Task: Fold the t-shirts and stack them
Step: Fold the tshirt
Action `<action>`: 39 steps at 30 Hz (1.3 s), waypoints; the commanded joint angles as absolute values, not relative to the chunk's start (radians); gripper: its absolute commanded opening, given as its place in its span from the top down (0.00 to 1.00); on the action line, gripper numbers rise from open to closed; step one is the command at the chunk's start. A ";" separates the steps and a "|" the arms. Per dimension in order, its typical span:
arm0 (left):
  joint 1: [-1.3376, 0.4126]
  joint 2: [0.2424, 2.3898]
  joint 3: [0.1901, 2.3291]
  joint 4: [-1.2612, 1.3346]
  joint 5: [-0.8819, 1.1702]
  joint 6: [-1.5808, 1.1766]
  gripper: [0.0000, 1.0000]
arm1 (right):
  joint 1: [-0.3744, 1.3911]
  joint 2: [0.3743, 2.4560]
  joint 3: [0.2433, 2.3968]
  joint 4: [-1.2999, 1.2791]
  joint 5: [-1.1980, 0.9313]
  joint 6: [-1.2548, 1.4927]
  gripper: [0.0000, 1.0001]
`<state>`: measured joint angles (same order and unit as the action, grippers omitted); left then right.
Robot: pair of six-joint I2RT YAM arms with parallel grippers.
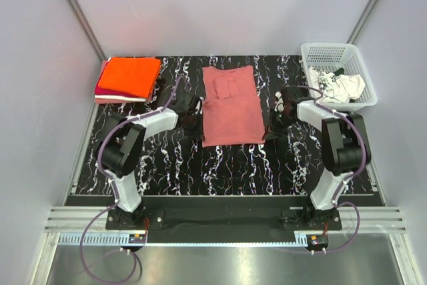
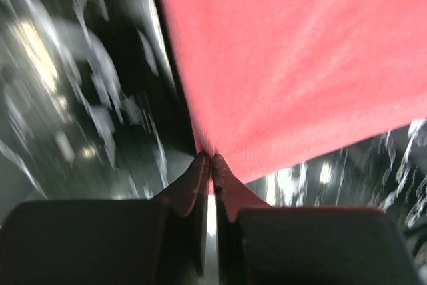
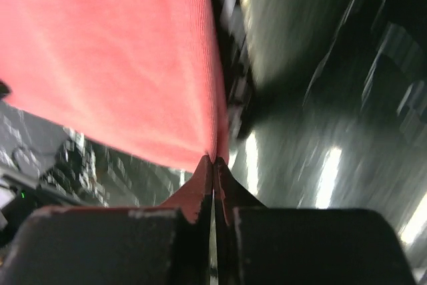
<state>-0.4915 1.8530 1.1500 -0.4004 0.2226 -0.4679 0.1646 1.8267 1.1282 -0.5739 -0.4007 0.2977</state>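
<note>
The left gripper [image 2: 211, 160] has its jaws pressed together on the left side edge of the dusty rose-red t-shirt [image 1: 230, 107], with only a thin fold of cloth between the tips. The right gripper [image 3: 213, 161] pinches the opposite side edge the same way, jaws all but touching around the fabric. In the top view both grips sit near the shirt's near end, one on each side.

The rose-red t-shirt lies in the middle of the black marbled table [image 1: 233, 165]. It forms a long narrow rectangle, with its sleeves turned in over the upper part. In both wrist views the cloth rises away from the pinch point and the tabletop beyond is blurred.

At the far left corner rests a flat folded stack. The orange t-shirt [image 1: 131, 75] is on top, the magenta t-shirt [image 1: 100, 89] shows at the edge beneath it, and a pale layer lies at the bottom. At the far right stands a white mesh basket [image 1: 328, 49], which holds the crumpled white t-shirt with black print [image 1: 341, 86]. Both are well apart from the grippers.
</note>
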 commanded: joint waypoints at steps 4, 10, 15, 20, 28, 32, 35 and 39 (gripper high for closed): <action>-0.568 1.605 0.957 -0.379 0.178 -0.540 0.70 | 0.209 1.530 0.910 -0.561 -0.305 0.391 0.75; -0.569 1.555 1.033 -0.419 0.126 -0.493 0.57 | 0.210 1.457 0.893 -0.566 -0.302 0.413 0.57; -0.549 1.713 1.231 -0.416 0.176 -0.402 0.69 | 0.209 1.439 0.893 -0.569 -0.311 0.426 0.56; -0.491 1.883 1.354 -0.419 0.160 -0.382 0.67 | 0.209 1.382 0.894 -0.568 -0.328 0.440 0.56; -0.365 2.113 1.675 -0.477 0.151 -0.330 0.67 | 0.209 1.329 0.881 -0.568 -0.308 0.483 0.55; -0.354 2.080 1.750 -0.500 0.233 -0.319 0.61 | 0.209 1.299 0.841 -0.563 -0.290 0.511 0.53; -0.354 1.991 1.707 -0.509 0.232 -0.314 0.55 | 0.209 1.290 0.804 -0.543 -0.293 0.525 0.49; -0.356 1.808 1.461 -0.515 0.261 -0.351 0.54 | 0.209 1.281 0.747 -0.506 -0.293 0.549 0.43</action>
<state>-0.3470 1.9888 1.6020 -0.4973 0.2058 -0.3405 0.2108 1.3121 0.7761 -0.5514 -0.3069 0.5137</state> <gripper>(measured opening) 0.453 0.555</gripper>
